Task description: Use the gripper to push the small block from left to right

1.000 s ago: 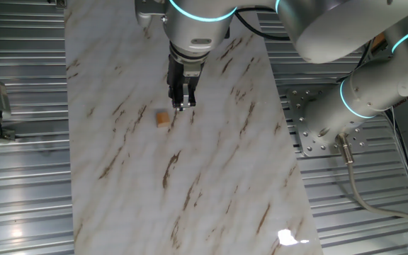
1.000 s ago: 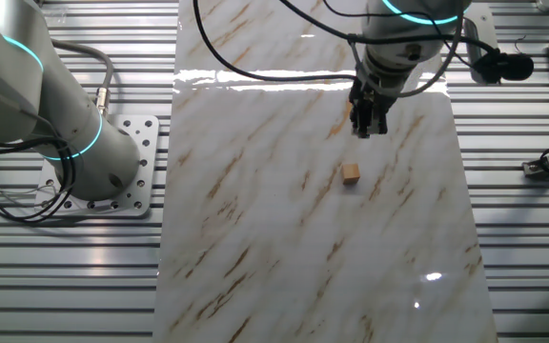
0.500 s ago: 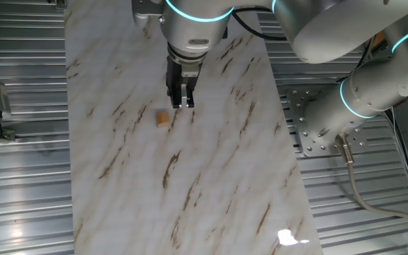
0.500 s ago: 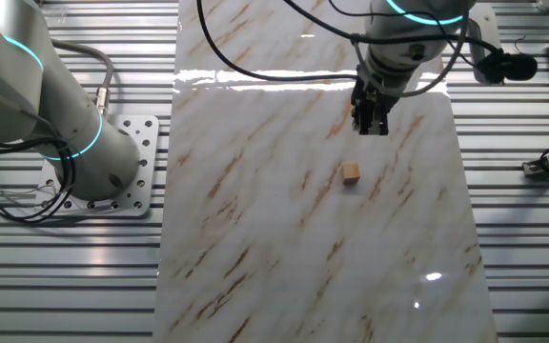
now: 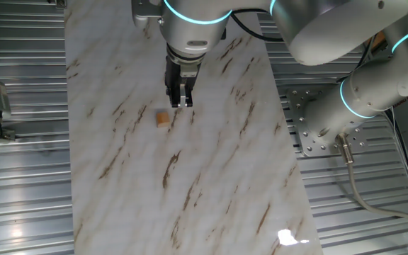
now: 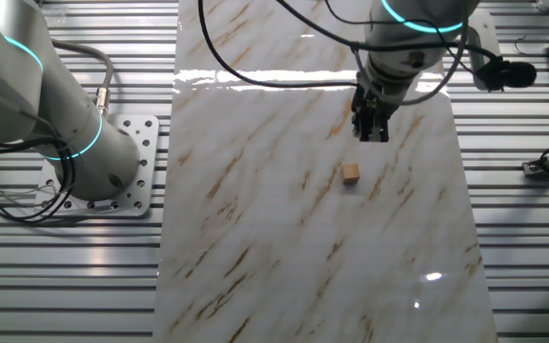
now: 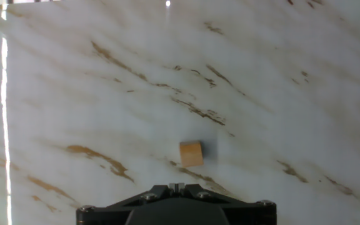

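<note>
From the hand view I saw one narrow black two-fingered gripper (image 7: 175, 187), its jaws pressed together. Just beyond it, apart from the tips, sat one tiny tan-orange wooden cube (image 7: 191, 154), clean-edged and upright on the brown-streaked white marble tabletop (image 7: 280, 94).

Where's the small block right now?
The block lies alone on the marble slab, apart from the tool; in the hand view it's just ahead, near centre.
</note>
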{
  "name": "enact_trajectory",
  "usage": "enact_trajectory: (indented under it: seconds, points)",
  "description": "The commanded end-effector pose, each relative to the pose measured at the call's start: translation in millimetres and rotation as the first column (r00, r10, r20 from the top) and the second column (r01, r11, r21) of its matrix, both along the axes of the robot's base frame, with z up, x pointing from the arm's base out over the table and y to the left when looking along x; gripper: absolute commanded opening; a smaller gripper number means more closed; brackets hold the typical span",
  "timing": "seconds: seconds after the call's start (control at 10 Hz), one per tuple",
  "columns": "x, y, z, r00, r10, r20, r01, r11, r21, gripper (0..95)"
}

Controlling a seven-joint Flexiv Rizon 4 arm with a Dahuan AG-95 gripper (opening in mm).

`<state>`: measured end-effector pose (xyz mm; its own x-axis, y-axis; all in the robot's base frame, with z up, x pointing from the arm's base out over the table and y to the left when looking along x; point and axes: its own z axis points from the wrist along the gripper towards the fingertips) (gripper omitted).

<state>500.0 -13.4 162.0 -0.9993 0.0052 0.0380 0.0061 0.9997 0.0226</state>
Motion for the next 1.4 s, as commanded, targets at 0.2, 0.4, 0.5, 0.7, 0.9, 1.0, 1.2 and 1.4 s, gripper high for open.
enact_trajectory:
  seconds: [0.2,0.4,0.5,0.7,0.9,1.0,1.2,1.4]
  points:
    - [-2.7,-13.0,-4.0,1.000,0.011,0.006,-0.011,1.000,-0.010,0.0]
    - [-4.5,-23.4,-11.0,1.000,0.021,0.015,-0.020,1.000,-0.010,0.0]
    - [-5.6,-29.1,-14.7,0.999,0.031,0.024,-0.030,0.999,-0.010,0.0]
    - [-6.9,-39.3,-19.0,0.998,0.050,0.027,-0.050,0.999,-0.013,0.0]
    - [-5.5,-43.7,-21.9,0.998,0.050,0.026,-0.049,0.999,-0.013,0.0]
    - [-4.8,-43.8,-23.0,0.999,0.047,0.026,-0.046,0.999,-0.013,0.0]
    - [-3.1,-43.8,-31.9,0.998,0.044,0.034,-0.044,0.999,-0.012,0.0]
    - [-2.6,-43.4,-39.1,0.998,0.042,0.040,-0.041,0.999,-0.015,0.0]
